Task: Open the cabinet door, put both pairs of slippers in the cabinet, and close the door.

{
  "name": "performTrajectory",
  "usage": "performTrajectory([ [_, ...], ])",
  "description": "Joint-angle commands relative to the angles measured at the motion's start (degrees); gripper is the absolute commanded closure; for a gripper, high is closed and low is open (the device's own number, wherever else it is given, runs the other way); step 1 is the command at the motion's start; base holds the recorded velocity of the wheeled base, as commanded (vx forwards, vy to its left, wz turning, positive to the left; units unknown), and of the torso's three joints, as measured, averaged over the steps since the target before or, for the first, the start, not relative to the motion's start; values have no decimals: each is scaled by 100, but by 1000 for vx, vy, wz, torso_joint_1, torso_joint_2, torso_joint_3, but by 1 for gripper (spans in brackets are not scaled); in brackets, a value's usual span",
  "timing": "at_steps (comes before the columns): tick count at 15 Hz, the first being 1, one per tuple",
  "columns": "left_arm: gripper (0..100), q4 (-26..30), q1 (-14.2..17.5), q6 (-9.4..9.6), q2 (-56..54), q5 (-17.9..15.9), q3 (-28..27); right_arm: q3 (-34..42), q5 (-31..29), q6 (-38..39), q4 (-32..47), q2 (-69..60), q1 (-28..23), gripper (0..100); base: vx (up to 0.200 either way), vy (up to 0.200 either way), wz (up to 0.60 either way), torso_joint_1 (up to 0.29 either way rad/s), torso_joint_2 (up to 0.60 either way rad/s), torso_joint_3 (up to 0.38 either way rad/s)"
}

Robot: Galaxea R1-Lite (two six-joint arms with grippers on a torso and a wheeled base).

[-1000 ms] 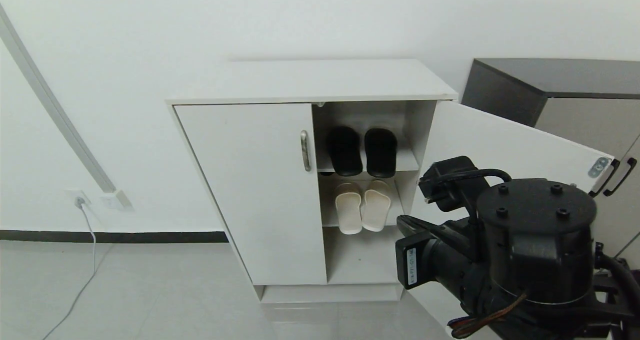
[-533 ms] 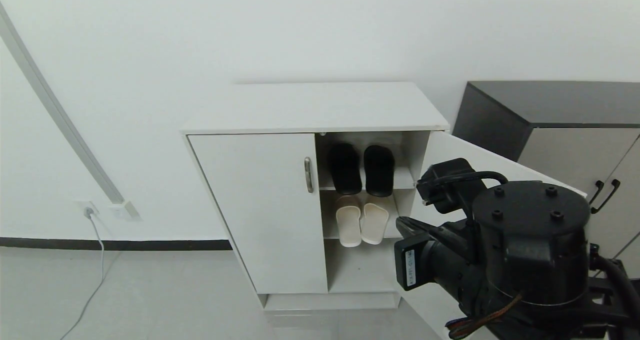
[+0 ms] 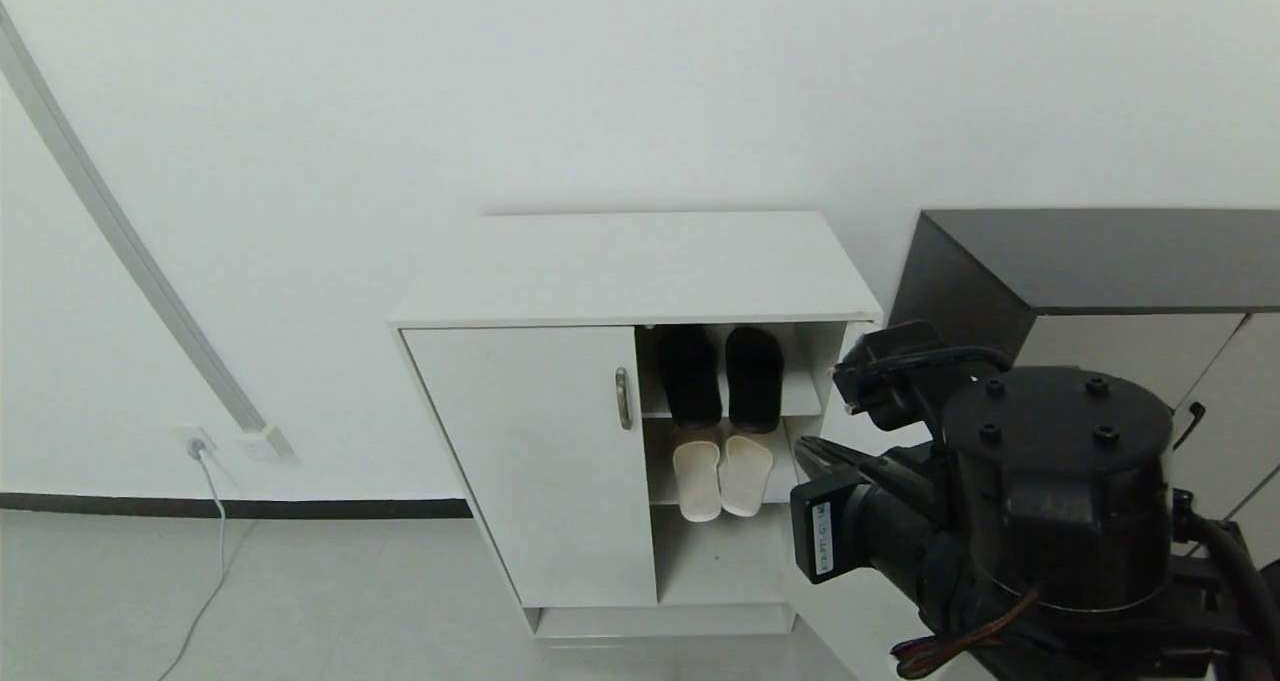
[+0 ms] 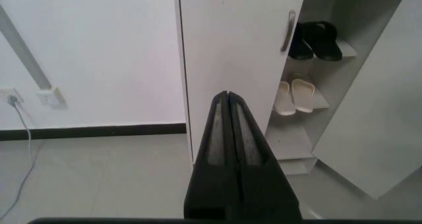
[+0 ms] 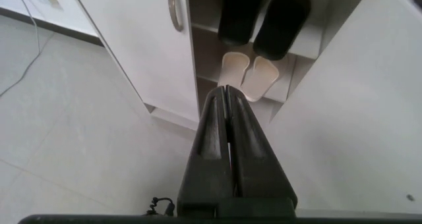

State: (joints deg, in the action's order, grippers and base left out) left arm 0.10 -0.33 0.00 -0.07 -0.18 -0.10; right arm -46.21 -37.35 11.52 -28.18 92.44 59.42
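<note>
The head camera looks forward and down at the cabinet (image 3: 640, 266) from well back. The wrist cameras sight low along the left claw (image 4: 227, 105) and right claw (image 5: 227, 99) at its open side, the right nearer.

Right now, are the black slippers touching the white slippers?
Apart. The left wrist view shows the black slippers on the upper shelf and the white slippers on the middle shelf, with a clear gap between.
</note>
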Motion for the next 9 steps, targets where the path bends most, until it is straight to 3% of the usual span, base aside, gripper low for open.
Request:
performTrajectory([
  [1, 100, -1, -2, 0, 7, 1, 1, 7, 0, -1, -12, 20, 0, 100, 0, 0, 0, 242, -574, -325],
  [4, 100, -1, -2, 0, 7, 1, 1, 51, 9, -18, -152, 28, -9, 100, 0, 0, 0, 203, -463, -258],
  [9, 100, -1, -2, 0, 7, 1, 1, 86, 0, -71, -152, 20, -9, 100, 0, 0, 0, 22, -48, -28],
])
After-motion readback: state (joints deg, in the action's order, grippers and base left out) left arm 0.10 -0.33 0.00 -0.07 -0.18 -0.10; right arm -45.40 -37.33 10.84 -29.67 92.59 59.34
